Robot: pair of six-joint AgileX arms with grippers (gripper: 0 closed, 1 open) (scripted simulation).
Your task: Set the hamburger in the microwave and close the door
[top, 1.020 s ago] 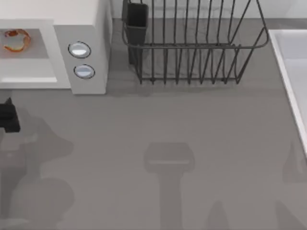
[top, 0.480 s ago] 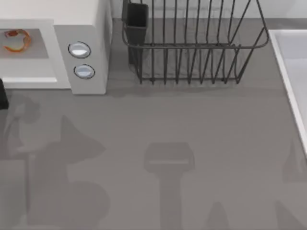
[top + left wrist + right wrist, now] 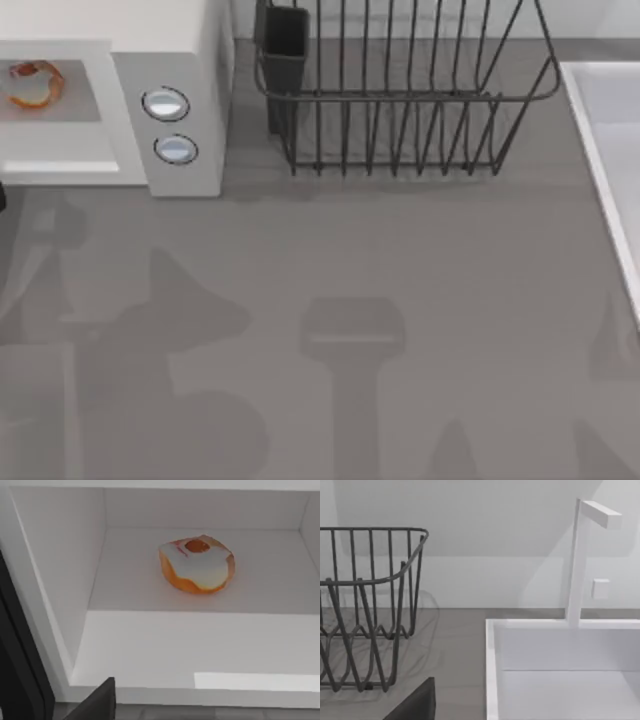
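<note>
With the hamburger (image 3: 197, 566) resting mid-floor inside the microwave (image 3: 185, 60), swing its door fully shut; neither gripper's finger state can be told.

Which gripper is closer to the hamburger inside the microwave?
The left one. Its wrist camera looks straight into the microwave at the hamburger; the right wrist camera faces the wire rack and sink, far across the table.

Even bright light; soft arm shadows on table (image 3: 400, 250); no glare.

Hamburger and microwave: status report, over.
Cream-and-orange hamburger resting inside white boxy microwave. Cavity open, door not shut. Left gripper facing the cavity. Nothing blocking.
</note>
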